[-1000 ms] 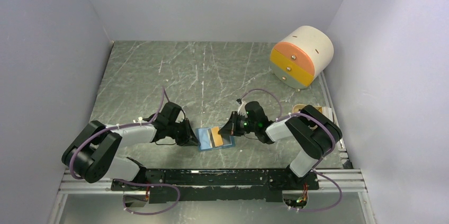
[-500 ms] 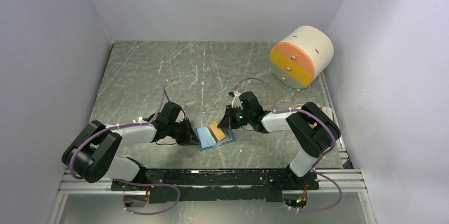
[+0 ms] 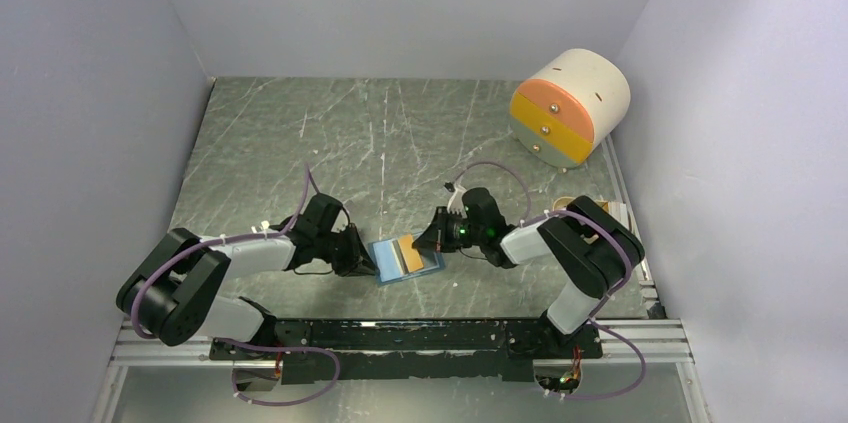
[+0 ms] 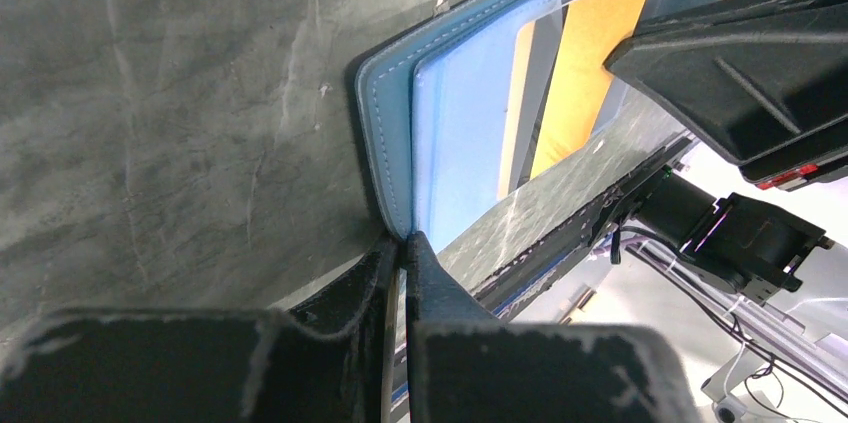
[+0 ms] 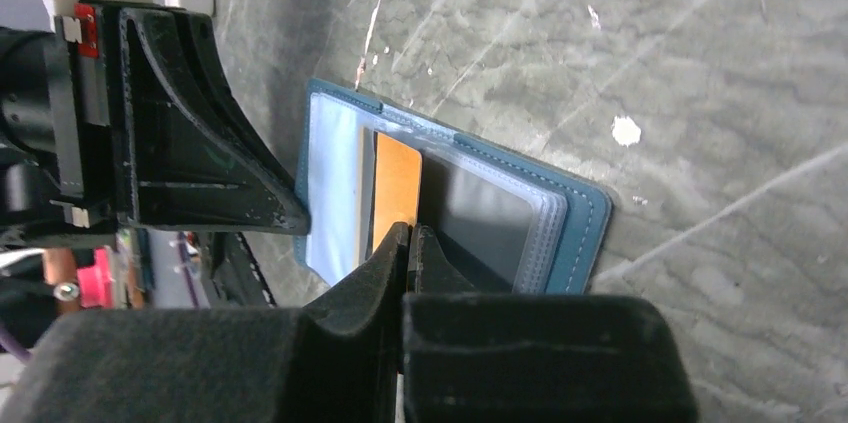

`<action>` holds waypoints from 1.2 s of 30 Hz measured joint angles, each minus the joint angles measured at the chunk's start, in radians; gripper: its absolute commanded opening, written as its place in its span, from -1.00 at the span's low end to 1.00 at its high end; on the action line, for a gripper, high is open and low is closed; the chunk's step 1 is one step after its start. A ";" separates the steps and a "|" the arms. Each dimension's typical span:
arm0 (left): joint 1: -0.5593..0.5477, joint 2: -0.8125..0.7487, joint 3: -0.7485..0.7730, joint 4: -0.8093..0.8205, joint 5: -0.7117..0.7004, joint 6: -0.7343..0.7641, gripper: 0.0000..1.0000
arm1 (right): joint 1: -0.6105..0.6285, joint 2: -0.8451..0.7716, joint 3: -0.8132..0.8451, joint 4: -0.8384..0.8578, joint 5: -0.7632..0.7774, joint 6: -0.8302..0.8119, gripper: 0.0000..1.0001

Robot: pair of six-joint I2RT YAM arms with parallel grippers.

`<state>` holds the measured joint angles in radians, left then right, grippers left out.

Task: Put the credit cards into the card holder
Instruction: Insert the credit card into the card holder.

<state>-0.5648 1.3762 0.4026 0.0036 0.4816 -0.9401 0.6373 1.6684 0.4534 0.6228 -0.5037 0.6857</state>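
Low in the centre of the top view, the blue card holder (image 3: 386, 265) lies opened flat on the grey-green marbled table (image 3: 300, 143), between the two arms; the left gripper (image 3: 362, 255) sits at its left edge and the right gripper (image 3: 428, 240) at its right side; in the left wrist view the left gripper (image 4: 403, 243) has its fingers pressed together at the stitched rim of the card holder (image 4: 385, 133), clenched on that edge; the pale blue-grey inside and its clear sleeves face up; in the right wrist view the right gripper (image 5: 410, 233) is closed, its tips pinching the near edge of an orange credit card (image 5: 397, 193) that stands partly inside the sleeves near the middle of the card holder (image 5: 585, 228); the same orange credit card (image 4: 585, 73) shows in the left wrist view at upper right, its far end meeting the black right finger; just beside it in the right wrist view a dark card-like panel (image 5: 485, 223) lies under the clear sleeves; whether that is a second card I cannot tell; at upper right of the top view a cream drum with orange-yellow drawers (image 3: 570, 103) stands well apart from the holder.
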 measured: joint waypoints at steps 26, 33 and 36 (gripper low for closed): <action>0.000 0.000 0.000 0.015 0.020 -0.006 -0.82 | 0.062 -0.178 -0.019 -0.222 0.111 0.103 -0.20; -0.001 -0.001 0.009 0.014 0.021 -0.006 -0.82 | 0.111 -0.140 0.002 -0.203 0.099 0.124 -0.23; -0.002 -0.011 0.010 0.012 0.021 -0.006 -0.82 | 0.132 -0.125 0.003 -0.188 0.096 0.139 -0.27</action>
<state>-0.5663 1.3647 0.4122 0.0158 0.5030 -0.9466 0.7692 1.5433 0.4561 0.4351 -0.4076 0.8246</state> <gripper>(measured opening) 0.097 0.384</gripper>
